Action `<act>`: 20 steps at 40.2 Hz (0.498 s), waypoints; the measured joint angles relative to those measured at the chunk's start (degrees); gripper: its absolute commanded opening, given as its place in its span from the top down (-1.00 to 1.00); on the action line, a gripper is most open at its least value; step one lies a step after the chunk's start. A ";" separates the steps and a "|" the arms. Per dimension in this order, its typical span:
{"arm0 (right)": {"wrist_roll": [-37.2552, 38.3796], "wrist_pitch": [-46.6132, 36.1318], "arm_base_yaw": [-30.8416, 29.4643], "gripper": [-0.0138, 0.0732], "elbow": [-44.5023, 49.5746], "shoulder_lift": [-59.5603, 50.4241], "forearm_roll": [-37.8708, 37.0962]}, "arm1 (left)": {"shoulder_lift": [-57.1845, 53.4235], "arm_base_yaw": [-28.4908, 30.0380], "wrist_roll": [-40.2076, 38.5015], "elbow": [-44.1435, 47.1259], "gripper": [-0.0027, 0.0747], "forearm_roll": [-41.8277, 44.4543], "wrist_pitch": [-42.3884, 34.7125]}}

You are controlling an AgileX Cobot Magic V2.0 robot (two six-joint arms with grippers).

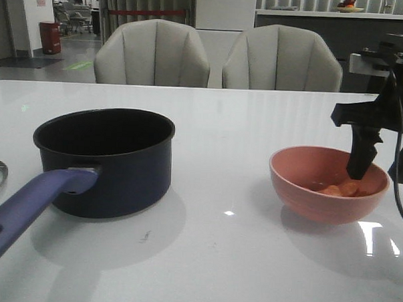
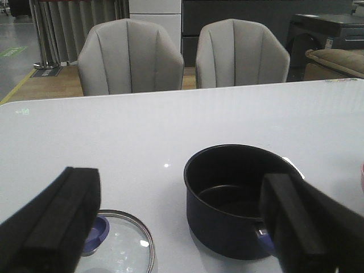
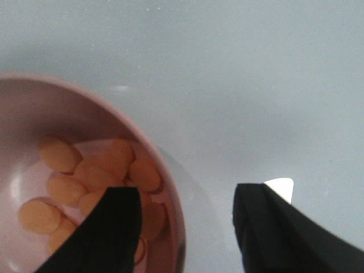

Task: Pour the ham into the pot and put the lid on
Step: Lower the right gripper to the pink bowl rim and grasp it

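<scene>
Pot (image 1: 107, 157) upright, handle (image 1: 32, 207) toward the near-left edge

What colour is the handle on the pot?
Purple-blue. The handle on the dark navy pot shows best in the front view.

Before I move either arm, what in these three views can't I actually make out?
- Round glass lid: cut by the front view's left edge; the left gripper hides part in its wrist view.
- Purple-blue handle of the dark navy pot: its end is cut off in the front view.
- Orange-pink ham slices: the count, under the right gripper fingers.
- Salmon-pink bowl: whether a finger touches its rim.
</scene>
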 measured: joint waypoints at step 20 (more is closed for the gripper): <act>-0.21 -1.72 0.00 0.37 -0.80 2.93 2.39 | 0.00 0.00 0.00 0.00 -0.63 0.00 0.00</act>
